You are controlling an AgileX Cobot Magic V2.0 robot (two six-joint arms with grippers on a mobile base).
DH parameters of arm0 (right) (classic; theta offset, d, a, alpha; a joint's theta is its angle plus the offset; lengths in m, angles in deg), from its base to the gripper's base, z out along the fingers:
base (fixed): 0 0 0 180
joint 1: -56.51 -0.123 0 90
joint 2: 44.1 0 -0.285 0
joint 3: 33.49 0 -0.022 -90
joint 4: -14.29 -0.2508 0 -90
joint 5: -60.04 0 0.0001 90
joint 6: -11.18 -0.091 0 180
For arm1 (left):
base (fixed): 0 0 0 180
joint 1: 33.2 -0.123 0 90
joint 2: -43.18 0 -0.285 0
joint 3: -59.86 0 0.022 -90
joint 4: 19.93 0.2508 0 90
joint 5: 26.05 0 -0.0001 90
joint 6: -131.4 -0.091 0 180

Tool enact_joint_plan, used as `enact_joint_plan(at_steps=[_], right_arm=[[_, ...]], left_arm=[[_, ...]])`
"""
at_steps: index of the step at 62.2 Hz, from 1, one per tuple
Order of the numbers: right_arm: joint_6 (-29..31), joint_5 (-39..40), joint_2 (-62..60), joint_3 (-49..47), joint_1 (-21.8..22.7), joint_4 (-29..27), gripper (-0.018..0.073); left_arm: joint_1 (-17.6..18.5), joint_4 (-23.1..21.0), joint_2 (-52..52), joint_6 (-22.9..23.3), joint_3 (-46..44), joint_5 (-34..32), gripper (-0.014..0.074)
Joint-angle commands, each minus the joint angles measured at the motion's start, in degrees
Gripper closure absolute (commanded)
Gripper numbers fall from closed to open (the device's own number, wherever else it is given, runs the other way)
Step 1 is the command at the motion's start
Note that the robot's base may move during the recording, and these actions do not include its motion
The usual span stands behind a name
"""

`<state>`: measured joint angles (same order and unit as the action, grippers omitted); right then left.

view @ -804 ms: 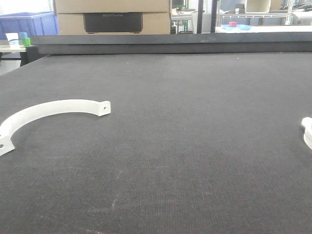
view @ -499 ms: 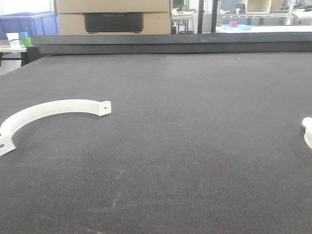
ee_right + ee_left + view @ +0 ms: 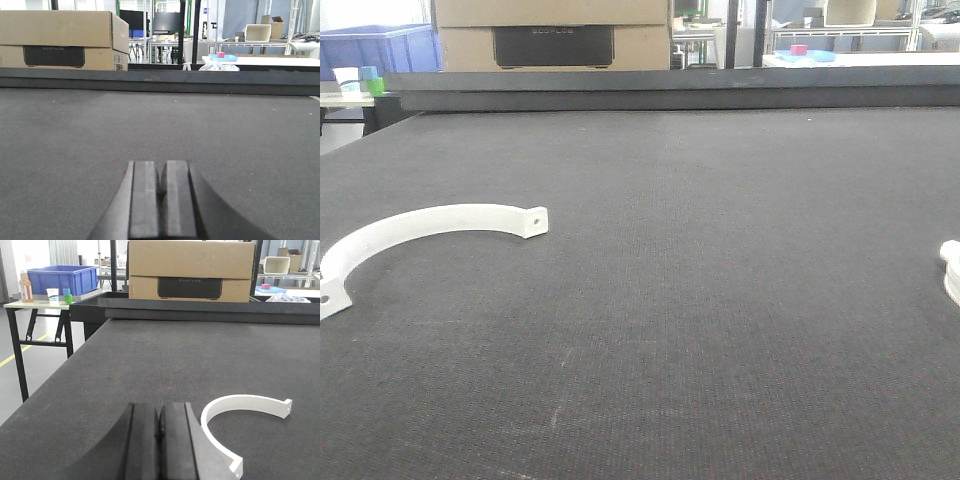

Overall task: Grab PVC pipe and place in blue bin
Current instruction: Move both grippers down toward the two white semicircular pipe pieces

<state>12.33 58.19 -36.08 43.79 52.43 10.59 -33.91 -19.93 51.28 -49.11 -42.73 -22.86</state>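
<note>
PVC pipe (image 3: 430, 217) lies on dark mat (image 3: 720, 300) (carton (image 3: 550, 28) behind).

This looks like a workshop or industrial lab. A big work table (image 3: 720, 300) covered in dark matting fills the view, with a cardboard box (image 3: 190, 270) at its far edge and a blue bin (image 3: 62, 279) behind a metal-legged side table (image 3: 30, 304) above a yellow floor line (image 3: 20, 352). Behind stand a monitor (image 3: 167, 21), metal racks (image 3: 840, 34) and white benches (image 3: 260, 61).
</note>
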Motion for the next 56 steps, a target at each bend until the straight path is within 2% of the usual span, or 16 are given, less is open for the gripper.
enact_joint_plan(at_steps=[1,22,28,33,37,41,49,56], right_arm=[[0.5,0.8,-0.2,-0.1,0.0,0.4,0.0728],[0.5,1.5,-0.2,-0.1,-0.1,0.4,0.0728],[0.5,10.3,-0.2,-0.1,-0.1,0.4,0.0728],[0.5,23.2,-0.2,-0.1,-0.1,0.4,0.0728],[0.5,34.3,-0.2,-0.1,-0.1,0.1,0.0728],[0.5,39.6,-0.2,-0.1,-0.1,-0.1,0.0728],[0.5,38.6,-0.2,-4.0,-0.1,-0.8,0.0728],[0.5,33.9,-0.2,-10.6,-0.1,-0.8,0.0728]], left_arm=[[0.4,0.3,-0.3,0.1,-0.2,-1.1,0.0707],[0.4,1.2,-0.3,0.1,-0.2,-5.6,0.0707],[0.4,1.9,-0.3,0.1,-0.2,-11.5,0.0707],[0.4,1.2,-0.3,0.1,-0.2,-16.6,0.0707],[0.4,-1.4,-0.3,0.1,-0.2,-20.9,0.0707],[0.4,-5.1,-0.3,0.1,-0.2,-22.9,0.0707],[0.4,-11.7,-0.3,0.1,-3.5,-21.8,0.0707],[0.4,-11.8,-0.3,0.1,-8.9,-18.7,0.0707]])
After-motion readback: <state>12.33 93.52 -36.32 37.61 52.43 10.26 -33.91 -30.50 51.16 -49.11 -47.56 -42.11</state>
